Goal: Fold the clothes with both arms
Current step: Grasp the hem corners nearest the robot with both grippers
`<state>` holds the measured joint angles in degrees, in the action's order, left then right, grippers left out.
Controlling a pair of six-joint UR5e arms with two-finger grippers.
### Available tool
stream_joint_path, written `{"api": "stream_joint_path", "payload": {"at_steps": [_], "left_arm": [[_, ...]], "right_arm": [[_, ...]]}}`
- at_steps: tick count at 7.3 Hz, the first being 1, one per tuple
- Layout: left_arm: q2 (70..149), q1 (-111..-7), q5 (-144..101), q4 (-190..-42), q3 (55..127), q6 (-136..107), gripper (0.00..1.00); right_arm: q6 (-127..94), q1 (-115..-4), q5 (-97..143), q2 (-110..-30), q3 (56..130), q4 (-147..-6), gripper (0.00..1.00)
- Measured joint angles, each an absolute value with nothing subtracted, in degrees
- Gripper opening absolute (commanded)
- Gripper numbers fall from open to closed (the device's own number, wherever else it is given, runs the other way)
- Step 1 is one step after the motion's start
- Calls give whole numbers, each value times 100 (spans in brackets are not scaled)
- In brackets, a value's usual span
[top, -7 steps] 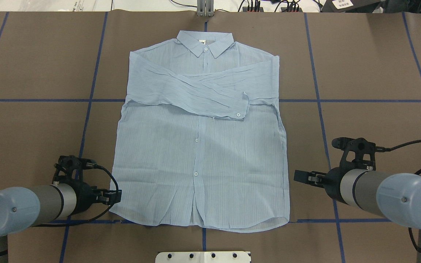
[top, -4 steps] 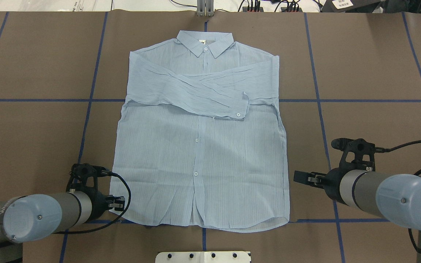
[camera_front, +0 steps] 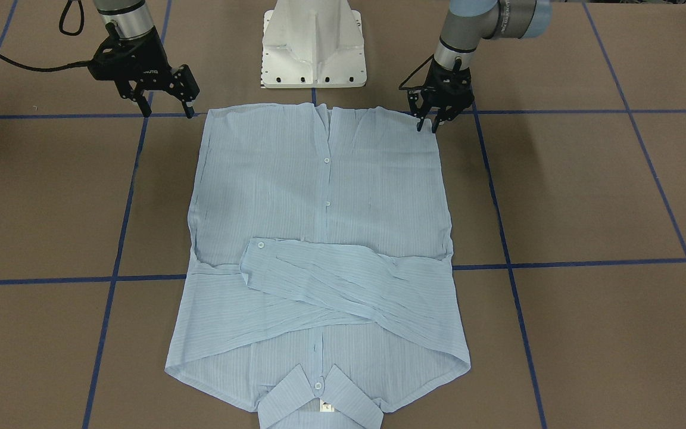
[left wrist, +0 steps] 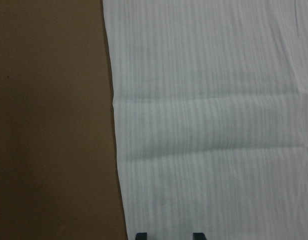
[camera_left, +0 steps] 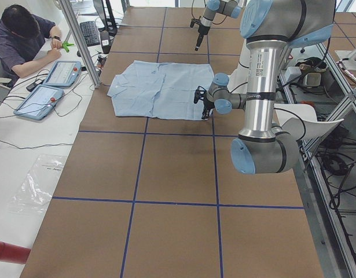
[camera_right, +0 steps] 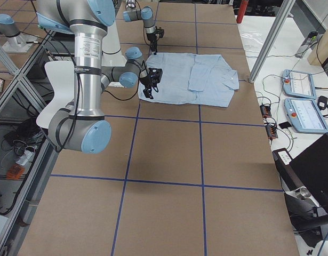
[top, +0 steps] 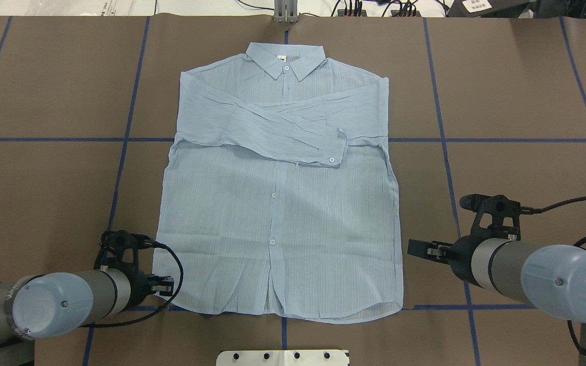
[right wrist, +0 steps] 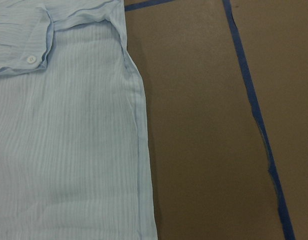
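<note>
The pale blue striped shirt (top: pixel 277 213) lies flat on the brown table. Its collar (top: pixel 285 60) points away from me and both sleeves are folded across the chest. My left gripper (top: pixel 167 285) stands open at the shirt's near left hem corner. In the left wrist view its fingertips (left wrist: pixel 140 235) hover over the fabric (left wrist: pixel 214 125) just inside the edge. My right gripper (top: pixel 416 248) hangs wide open a little to the right of the shirt's right side edge, holding nothing. In the front-facing view the left gripper (camera_front: pixel 428 126) is at the hem corner and the right gripper (camera_front: pixel 167 110) is beside the other corner.
Blue tape lines (top: pixel 443 152) grid the brown table cover. The white pedestal base (camera_front: pixel 314 42) stands just behind the shirt hem. A seated person (camera_left: pixel 21 35) works at a side table with tablets (camera_left: pixel 62 72) beyond the collar end.
My left gripper has moved toward the near edge and inward, onto the shirt's hem corner. The right arm has barely shifted. The shirt has not moved.
</note>
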<state>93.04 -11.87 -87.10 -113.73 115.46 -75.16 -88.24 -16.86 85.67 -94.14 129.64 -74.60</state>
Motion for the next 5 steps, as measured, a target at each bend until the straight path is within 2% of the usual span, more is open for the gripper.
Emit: {"api": "stream_joint_path", "payload": {"at_steps": [3, 4, 5], "left_arm": [[9237, -1187, -8714, -11365, 11551, -7515, 43], [9226, -1184, -8714, -11364, 11554, -7515, 36], [9225, -1175, -8716, -11364, 11559, -7516, 12]], "right_arm": [[-8824, -1660, 8522, -9415, 12949, -7454, 100], [-8824, -1657, 8519, -9416, 12947, -7453, 100], [-8824, -1654, 8517, -9418, 12947, -7453, 100]]}}
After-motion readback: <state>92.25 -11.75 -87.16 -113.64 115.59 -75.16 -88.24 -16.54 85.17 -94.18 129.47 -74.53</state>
